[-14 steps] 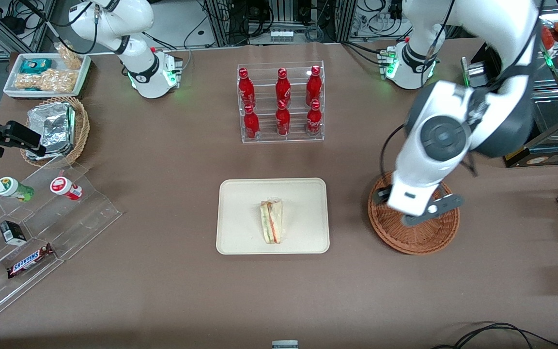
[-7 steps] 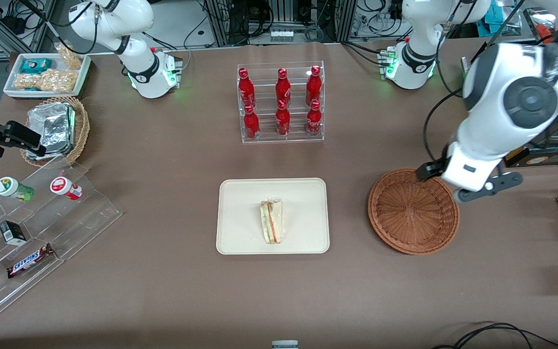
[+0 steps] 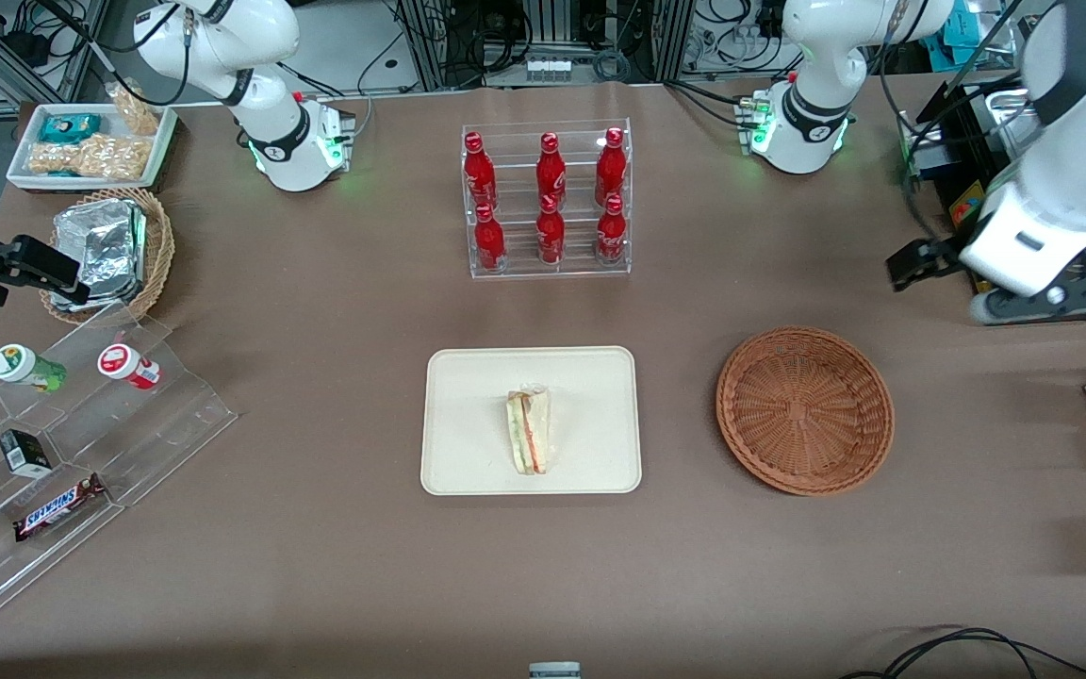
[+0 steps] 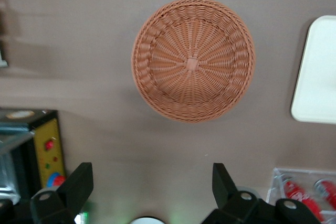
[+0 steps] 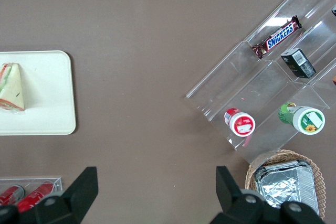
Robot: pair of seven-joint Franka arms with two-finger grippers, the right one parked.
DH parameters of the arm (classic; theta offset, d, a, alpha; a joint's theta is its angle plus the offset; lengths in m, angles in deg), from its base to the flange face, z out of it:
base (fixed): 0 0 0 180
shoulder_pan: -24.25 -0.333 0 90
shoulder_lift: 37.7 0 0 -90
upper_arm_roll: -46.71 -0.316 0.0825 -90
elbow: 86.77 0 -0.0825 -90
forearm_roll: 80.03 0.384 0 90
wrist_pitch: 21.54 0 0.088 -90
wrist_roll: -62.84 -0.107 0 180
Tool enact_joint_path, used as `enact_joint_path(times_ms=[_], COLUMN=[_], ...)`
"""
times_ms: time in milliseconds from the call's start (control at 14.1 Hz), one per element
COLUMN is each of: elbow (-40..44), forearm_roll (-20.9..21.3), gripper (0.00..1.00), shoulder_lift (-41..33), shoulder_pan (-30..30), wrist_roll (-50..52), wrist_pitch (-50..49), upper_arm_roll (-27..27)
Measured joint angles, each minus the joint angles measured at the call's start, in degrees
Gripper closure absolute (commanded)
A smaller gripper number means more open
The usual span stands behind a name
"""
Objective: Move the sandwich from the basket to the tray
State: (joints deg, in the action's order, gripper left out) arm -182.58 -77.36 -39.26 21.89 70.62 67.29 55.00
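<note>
Sandwich (image 3: 529,432), soft, light, slippery-wrapped and best pinched across its bread faces, lies on the tray (image 3: 468,387) beside the empty basket (image 3: 805,410), pincer (image 4: 149,192) open above the tabletop.

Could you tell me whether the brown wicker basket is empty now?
Empty: the basket shows only bare weave. The sandwich lies on the tray; the gripper, jaws open, hangs above the table.

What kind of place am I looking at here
Probably a robotics lab staged as a snack counter: a clear acrylic rack of red soda bottles, a stepped clear display with a Snickers bar, and cable-filled equipment racks. The open gripper hangs above the table.
</note>
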Motion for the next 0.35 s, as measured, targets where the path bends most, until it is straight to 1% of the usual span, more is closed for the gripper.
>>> enact_joint_path(times_ms=[142,354], elbow=[0.4,2.7], forearm_roll=[-0.3,-0.7], gripper=[0.00,0.00], shoulder_lift=[-1.0,-0.3], shoulder_pan=[0.0,0.6], wrist_roll=[-6.2,-8.1], wrist_pitch=[0.1,0.5], upper_arm_roll=[-3.1,-5.8])
